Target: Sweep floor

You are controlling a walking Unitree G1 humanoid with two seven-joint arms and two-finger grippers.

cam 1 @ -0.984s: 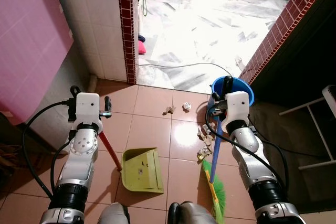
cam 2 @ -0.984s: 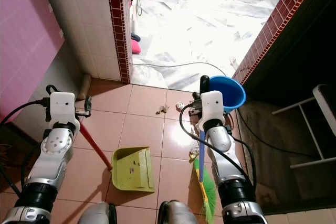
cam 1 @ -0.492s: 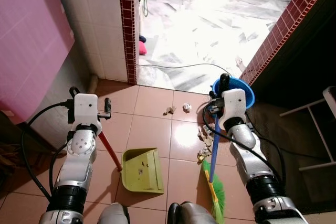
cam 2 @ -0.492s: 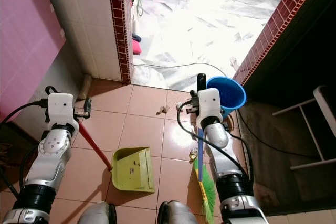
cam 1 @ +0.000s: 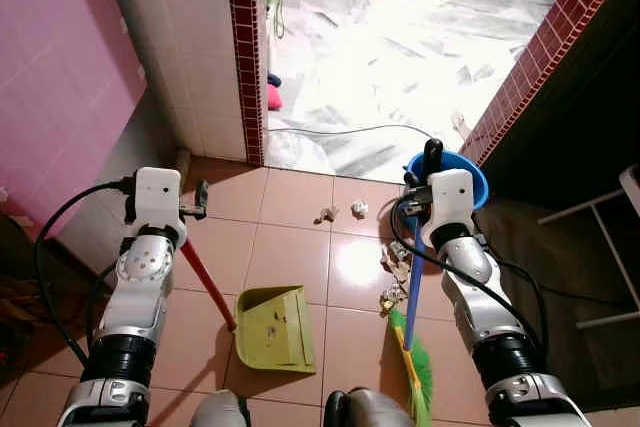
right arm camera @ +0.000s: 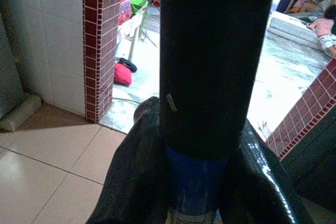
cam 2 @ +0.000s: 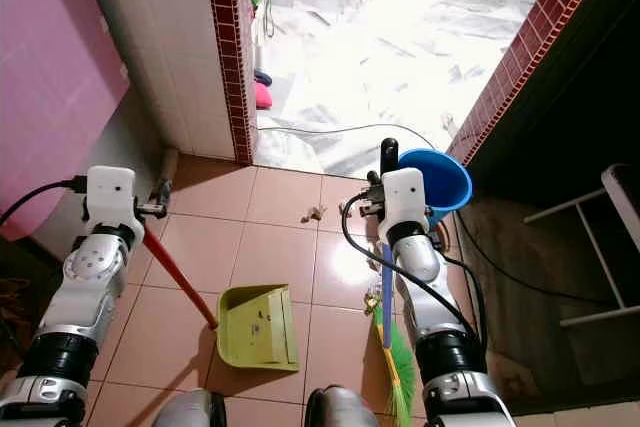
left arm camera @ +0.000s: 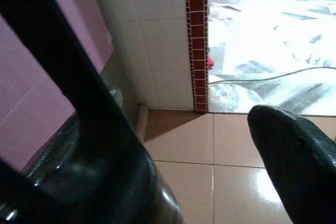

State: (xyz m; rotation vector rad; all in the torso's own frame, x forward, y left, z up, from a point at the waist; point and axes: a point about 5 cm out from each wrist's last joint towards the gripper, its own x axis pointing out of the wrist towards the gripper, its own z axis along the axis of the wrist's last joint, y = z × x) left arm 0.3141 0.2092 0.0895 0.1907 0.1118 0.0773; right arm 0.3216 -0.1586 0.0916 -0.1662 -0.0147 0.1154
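Note:
A green dustpan [cam 1: 272,329] lies flat on the terracotta tiles in front of my feet. Its long red handle [cam 1: 208,287] slants up to my left gripper [cam 1: 192,215], which is open at the handle's dark top [left arm camera: 79,103]. My right gripper [cam 1: 428,179] is shut on the broom's blue handle [cam 1: 413,282], whose black upper end [right arm camera: 210,66] stands between the fingers [right arm camera: 131,171]. The green bristles [cam 1: 421,372] rest on the floor right of the dustpan. Crumpled paper scraps [cam 1: 358,209] and a small heap of litter [cam 1: 395,265] lie just beyond the broom head.
A blue bucket [cam 1: 472,171] stands right behind my right gripper. A red-brick wall corner [cam 1: 246,47] and a pink panel [cam 1: 60,97] close off the left. A brick edge [cam 1: 540,57], a dark area and a white rack [cam 1: 610,247] are on the right. A cable [cam 1: 350,131] crosses the bright marble floor.
The view has shifted slightly. My left gripper has moved a little to the left and up with the red handle. The broom and dustpan stay in about the same place.

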